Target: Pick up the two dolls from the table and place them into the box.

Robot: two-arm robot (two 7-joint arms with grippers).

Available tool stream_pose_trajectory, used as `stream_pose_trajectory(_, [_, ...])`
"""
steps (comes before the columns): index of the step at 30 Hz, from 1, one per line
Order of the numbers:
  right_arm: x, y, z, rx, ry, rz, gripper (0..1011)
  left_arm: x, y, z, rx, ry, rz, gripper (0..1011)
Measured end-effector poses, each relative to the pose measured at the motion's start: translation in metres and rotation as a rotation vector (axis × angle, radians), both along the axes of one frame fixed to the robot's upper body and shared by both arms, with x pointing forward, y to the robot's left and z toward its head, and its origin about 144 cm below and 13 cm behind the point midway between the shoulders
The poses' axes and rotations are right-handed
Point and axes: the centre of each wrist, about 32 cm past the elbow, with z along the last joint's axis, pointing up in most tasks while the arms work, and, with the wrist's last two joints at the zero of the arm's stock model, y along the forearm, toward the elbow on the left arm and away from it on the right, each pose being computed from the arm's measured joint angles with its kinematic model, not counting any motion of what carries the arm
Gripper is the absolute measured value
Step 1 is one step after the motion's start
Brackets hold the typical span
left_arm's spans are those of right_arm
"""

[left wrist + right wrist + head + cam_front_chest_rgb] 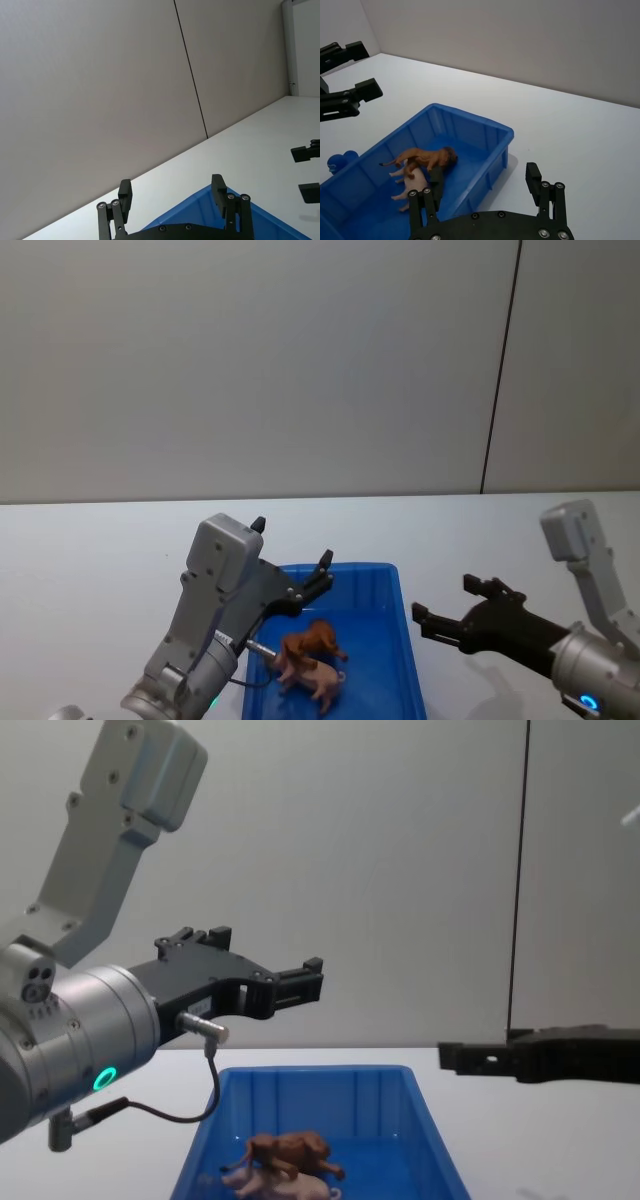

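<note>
Both dolls lie inside the blue box (404, 640), pressed together. The reddish-brown lion (312, 640) (425, 156) (290, 1150) rests partly over the pale pink pig (318, 677) (415, 184) (268, 1180). My left gripper (292, 542) (171, 189) (268, 965) hovers open and empty above the box's far left part. Open as well, my right gripper (445, 600) (485, 177) (480, 1050) hangs just right of the box (470, 112) (310, 1080) with nothing between its fingers. The left wrist view catches the box's corner (210, 205) below the fingers.
The white table (90, 550) spreads around the box. A small blue duck-shaped toy (337, 161) sits on the table beside the box's outer wall on its left side. A grey wall stands behind the table.
</note>
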Motion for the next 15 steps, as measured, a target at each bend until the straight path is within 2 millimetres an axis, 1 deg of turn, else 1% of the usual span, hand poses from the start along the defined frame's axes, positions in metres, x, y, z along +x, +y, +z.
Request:
stream_pose_trajectory(6, [-0.003,-0.006,-0.001,-0.005,-0.004,-0.007,1001,-0.003,0.003,0.001,0.017,0.003,0.013,1001])
stream_pose_trajectory(7, [-0.005,-0.009,-0.002,-0.009,-0.006,-0.011,1001,-0.003,0.003,0.001,0.017,0.003,0.013,1001])
stream_pose_trajectory(15, [-0.009,-0.015,-0.004,-0.017,-0.009,-0.017,1001,-0.016,0.011,0.0,0.042,0.033,0.082,1001])
